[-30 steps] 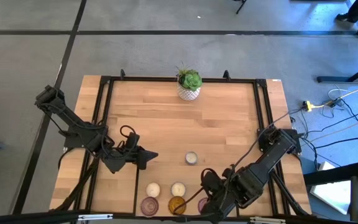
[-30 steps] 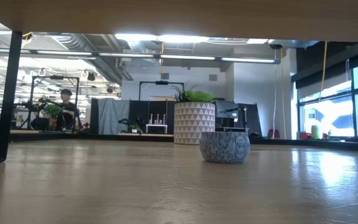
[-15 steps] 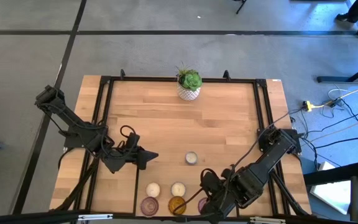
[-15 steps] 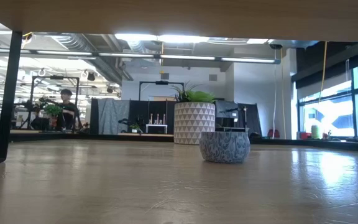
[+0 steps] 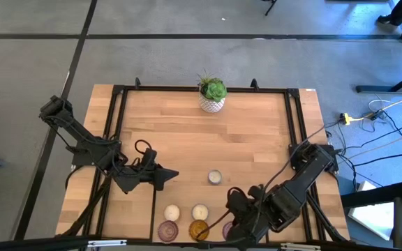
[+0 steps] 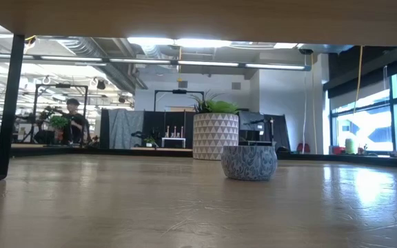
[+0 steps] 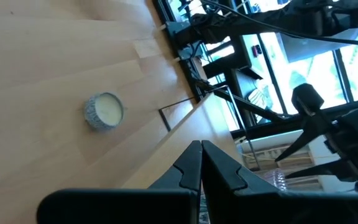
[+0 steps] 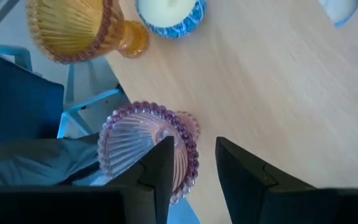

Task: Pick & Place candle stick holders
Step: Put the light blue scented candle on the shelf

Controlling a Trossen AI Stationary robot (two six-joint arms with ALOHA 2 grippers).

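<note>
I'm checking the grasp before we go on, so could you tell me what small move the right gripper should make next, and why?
Probably rise slowly. In the right wrist view, the right gripper appears to hang part open above the pink glass holder near the table's front edge, beside the amber holder. A straight rise should clear its neighbours. The left gripper waits shut.

Near the front edge stand two cream-white round holders point(image 5: 172, 212) point(image 5: 199, 211), a ribbed purplish-pink glass holder point(image 5: 167, 229) and a ribbed amber glass holder point(image 5: 198, 229). A third cream-white holder point(image 5: 214, 177) sits apart, nearer mid-surface. Another purplish-pink ribbed glass holder point(image 8: 148, 146) stands beside the amber one.
</note>
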